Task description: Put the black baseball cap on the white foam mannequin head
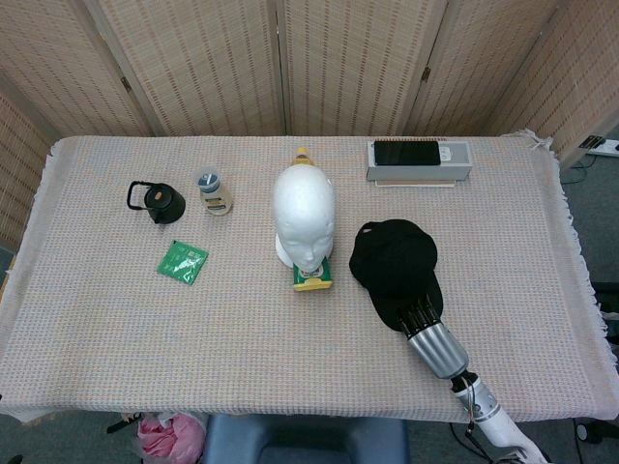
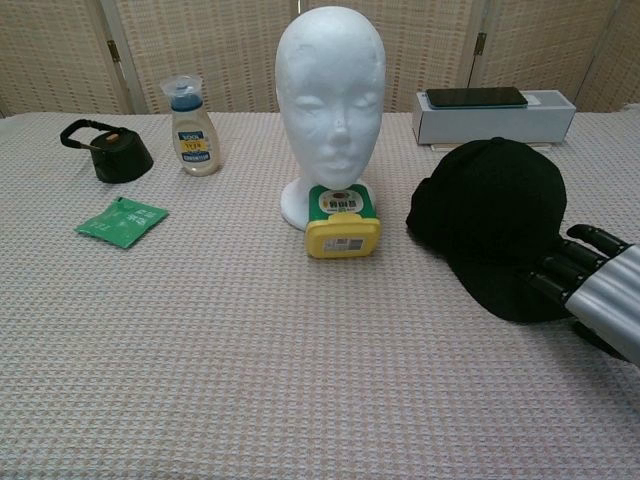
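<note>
The black baseball cap (image 1: pixel 392 261) lies flat on the tablecloth, to the right of the white foam mannequin head (image 1: pixel 304 215), brim toward the near edge. The head stands upright mid-table, facing the near side, with nothing on it (image 2: pixel 331 95). My right hand (image 1: pixel 430 338) comes in from the near right; its straight, spread fingers (image 2: pixel 560 268) lie on top of the cap's brim (image 2: pixel 510 290). I see nothing gripped. The left hand's fingertips just show at the head view's lower left edge.
A yellow-lidded tub (image 2: pixel 343 222) sits against the head's base. At the left are a small bottle (image 2: pixel 194 127), a black lid with a strap (image 2: pixel 112 152) and a green packet (image 2: pixel 122 220). A white box with a phone (image 2: pixel 494 115) stands behind the cap.
</note>
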`<state>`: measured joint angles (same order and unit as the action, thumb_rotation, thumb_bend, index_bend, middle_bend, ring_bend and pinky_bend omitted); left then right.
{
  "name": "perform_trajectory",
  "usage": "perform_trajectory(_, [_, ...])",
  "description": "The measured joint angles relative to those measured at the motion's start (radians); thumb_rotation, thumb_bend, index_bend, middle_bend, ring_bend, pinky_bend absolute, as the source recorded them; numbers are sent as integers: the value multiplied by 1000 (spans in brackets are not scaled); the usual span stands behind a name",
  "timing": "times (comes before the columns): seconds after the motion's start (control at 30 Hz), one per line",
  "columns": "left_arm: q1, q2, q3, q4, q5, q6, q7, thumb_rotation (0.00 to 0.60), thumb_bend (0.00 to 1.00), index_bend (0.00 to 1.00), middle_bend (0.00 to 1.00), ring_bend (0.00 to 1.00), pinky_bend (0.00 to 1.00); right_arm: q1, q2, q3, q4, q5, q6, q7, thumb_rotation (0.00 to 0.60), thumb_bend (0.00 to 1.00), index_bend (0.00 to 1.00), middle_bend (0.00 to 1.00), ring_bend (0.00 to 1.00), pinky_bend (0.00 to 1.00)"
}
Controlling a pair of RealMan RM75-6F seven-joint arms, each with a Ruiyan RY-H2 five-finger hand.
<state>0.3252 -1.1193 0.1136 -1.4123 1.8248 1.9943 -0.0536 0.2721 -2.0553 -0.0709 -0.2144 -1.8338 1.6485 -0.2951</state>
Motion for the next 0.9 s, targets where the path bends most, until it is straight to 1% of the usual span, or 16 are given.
perform_trajectory(0.53, [5,11,-9,8,-24,7,-41,600,73,202,55,40,136,49,-52,1,39,59,-35,-4,600,179,333,366,302,275])
perform_trajectory(0.63, [6,12,-11,8,-27,9,-46,600,73,202,55,40,136,52,-56,4,47,71,-37,-7,600,189,349,378,314,292])
perform_trajectory(0.7, [6,12,-12,9,-27,9,-46,600,73,202,55,40,136,53,-57,6,52,79,-41,-7,600,197,364,391,327,334])
perform_trajectory(0.8, [6,9,-12,10,-25,10,-39,600,73,201,55,40,136,55,-60,10,58,90,-58,-3,600,233,400,417,358,429])
perform_trajectory(0.9, [8,5,-14,9,-23,12,-30,600,73,201,55,40,136,59,-67,13,65,100,-82,1,600,261,464,465,415,510])
